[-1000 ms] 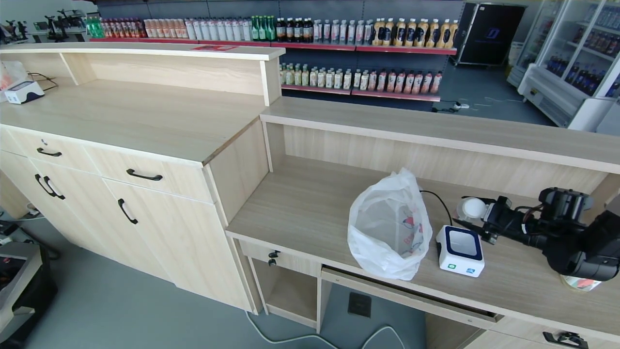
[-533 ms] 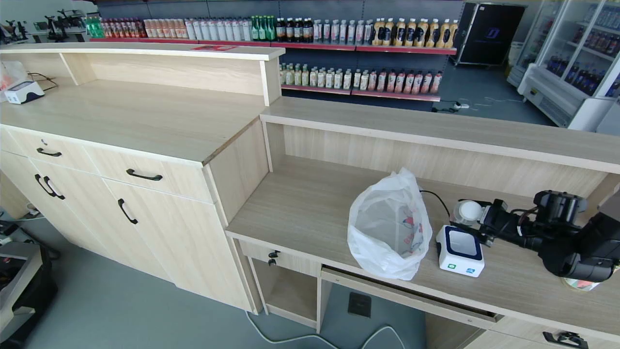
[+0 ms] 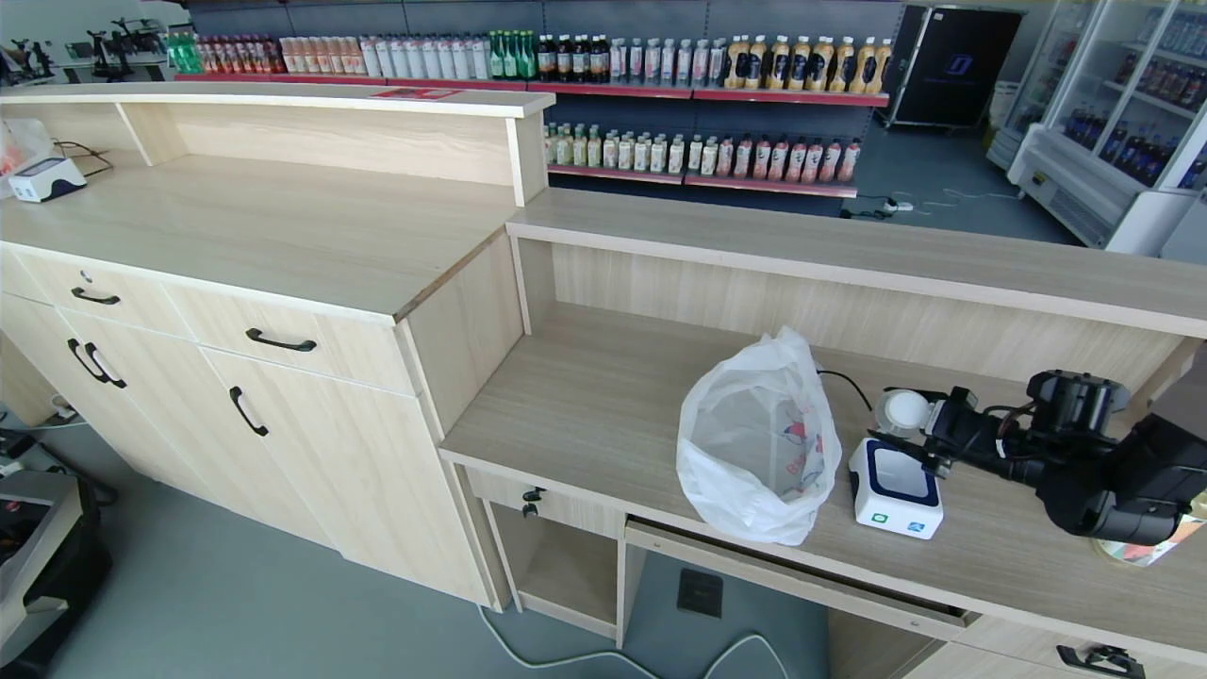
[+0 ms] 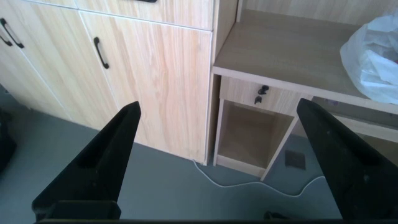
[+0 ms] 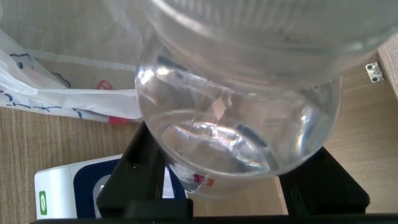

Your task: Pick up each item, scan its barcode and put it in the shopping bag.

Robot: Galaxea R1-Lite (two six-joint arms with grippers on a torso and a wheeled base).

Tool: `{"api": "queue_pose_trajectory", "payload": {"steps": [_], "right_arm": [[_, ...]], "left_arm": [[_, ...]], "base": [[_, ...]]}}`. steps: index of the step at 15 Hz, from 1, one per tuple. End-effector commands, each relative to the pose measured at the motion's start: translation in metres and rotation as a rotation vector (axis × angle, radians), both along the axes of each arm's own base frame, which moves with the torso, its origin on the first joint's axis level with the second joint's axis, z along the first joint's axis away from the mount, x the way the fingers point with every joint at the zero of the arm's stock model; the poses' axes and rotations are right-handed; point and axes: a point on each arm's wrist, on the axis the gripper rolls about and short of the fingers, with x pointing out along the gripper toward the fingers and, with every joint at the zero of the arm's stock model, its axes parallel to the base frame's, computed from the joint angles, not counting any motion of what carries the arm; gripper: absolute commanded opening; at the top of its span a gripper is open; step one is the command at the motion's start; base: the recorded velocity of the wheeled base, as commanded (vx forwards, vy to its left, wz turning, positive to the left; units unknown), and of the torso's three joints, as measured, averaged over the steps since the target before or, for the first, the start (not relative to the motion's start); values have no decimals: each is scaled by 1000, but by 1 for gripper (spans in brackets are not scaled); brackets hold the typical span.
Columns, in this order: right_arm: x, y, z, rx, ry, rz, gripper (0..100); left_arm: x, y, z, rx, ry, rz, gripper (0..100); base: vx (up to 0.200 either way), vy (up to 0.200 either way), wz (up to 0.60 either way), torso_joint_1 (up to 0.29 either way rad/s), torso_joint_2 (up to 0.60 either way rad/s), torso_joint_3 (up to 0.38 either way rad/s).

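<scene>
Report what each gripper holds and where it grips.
Right gripper clamps the clear bottle across its body. Left gripper is open and empty.

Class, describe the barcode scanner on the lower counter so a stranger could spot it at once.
Find the lower wooden counter on the right, below the raised ledge. Beside the white plastic shopping bag, on its right, sits the scanner. It is a small white box with a dark blue-framed slanted window, unlike the soft, crumpled bag.
</scene>
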Motion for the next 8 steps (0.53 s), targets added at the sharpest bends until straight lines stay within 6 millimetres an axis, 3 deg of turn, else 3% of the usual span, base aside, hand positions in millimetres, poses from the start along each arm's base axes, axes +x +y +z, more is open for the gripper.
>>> {"api": "queue_pose_trajectory", "payload": {"steps": [1, 8], "right_arm": [[2, 1, -3, 1, 2, 4, 0], [6, 3, -10, 8, 3, 10, 0]], "left_arm": [[0, 0, 0, -1, 0, 1, 100], [0, 0, 0, -1, 0, 1, 100]], "base": [[0, 0, 0, 0, 0, 0], [0, 0, 0, 0, 0, 0]]}}
